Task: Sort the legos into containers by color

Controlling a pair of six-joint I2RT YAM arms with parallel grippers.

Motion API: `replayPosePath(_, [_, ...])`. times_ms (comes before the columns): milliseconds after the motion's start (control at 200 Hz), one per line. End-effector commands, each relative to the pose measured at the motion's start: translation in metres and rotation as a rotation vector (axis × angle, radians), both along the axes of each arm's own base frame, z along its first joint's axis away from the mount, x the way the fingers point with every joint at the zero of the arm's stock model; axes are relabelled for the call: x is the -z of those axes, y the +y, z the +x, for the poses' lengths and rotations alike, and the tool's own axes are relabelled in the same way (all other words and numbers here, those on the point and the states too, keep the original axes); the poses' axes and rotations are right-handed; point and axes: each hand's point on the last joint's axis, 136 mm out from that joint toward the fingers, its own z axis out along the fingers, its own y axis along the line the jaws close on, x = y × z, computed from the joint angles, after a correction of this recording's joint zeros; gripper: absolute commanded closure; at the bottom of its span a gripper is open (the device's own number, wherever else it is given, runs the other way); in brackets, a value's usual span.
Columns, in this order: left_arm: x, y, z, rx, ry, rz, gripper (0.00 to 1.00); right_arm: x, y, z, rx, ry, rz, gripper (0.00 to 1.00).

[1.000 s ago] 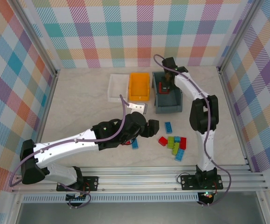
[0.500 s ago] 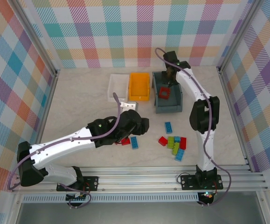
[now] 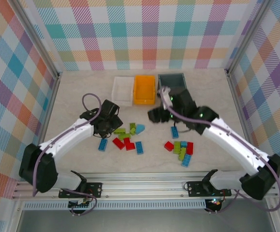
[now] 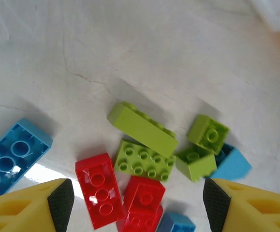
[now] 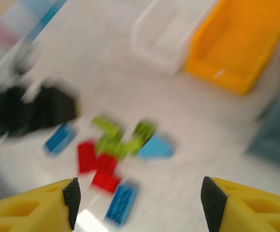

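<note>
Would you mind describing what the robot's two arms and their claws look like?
Both arms, left arm and right arm, have white link shells with black joints, and a lilac cable loops along each. Seen from the wrist cameras, the left claw and right claw have yellow fingers tipped with black pads.

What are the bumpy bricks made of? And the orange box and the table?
Bricks: they look like hard plastic, smooth and a bit shiny, with moulded round studs and bright solid colours.
Orange bin: probably plastic too, with one even colour and thin walls.
Table: pale with faint veins like marble. It could be stone or a printed sheet; I can't tell.
</note>
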Motion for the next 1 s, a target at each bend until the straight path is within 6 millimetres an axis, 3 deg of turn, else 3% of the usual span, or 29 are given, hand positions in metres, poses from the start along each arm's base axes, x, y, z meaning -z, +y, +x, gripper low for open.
replayPosePath(0, [0.020, -0.011, 0.012, -0.171, 0.073, -0.142, 0.28, 0.003, 0.030, -0.045, -0.177, 0.034, 0.145, 0.28])
replayPosePath(100, [0.035, -0.009, 0.021, -0.283, 0.096, -0.174, 0.31, 0.016, 0.033, -0.069, -0.200, 0.067, 0.130, 0.28])
replayPosePath(245, [0.046, -0.005, 0.027, -0.415, 0.102, -0.189, 0.40, 0.029, 0.037, -0.083, -0.205, 0.091, 0.099, 0.29])
replayPosePath(395, [0.052, 0.004, 0.023, -0.485, 0.113, -0.163, 0.44, 0.029, 0.040, -0.083, -0.196, 0.090, 0.092, 0.29])
replayPosePath(720, [0.083, 0.001, 0.020, -0.508, 0.168, -0.169, 0.47, 0.030, 0.039, -0.080, -0.175, 0.094, 0.083, 0.30])
replayPosePath(880, [0.090, 0.000, 0.034, -0.501, 0.143, -0.163, 0.61, 0.028, 0.039, -0.080, -0.174, 0.096, 0.092, 0.32])
replayPosePath(995, [0.084, 0.003, 0.039, -0.496, 0.109, -0.150, 0.73, 0.029, 0.038, -0.079, -0.166, 0.093, 0.089, 0.32])
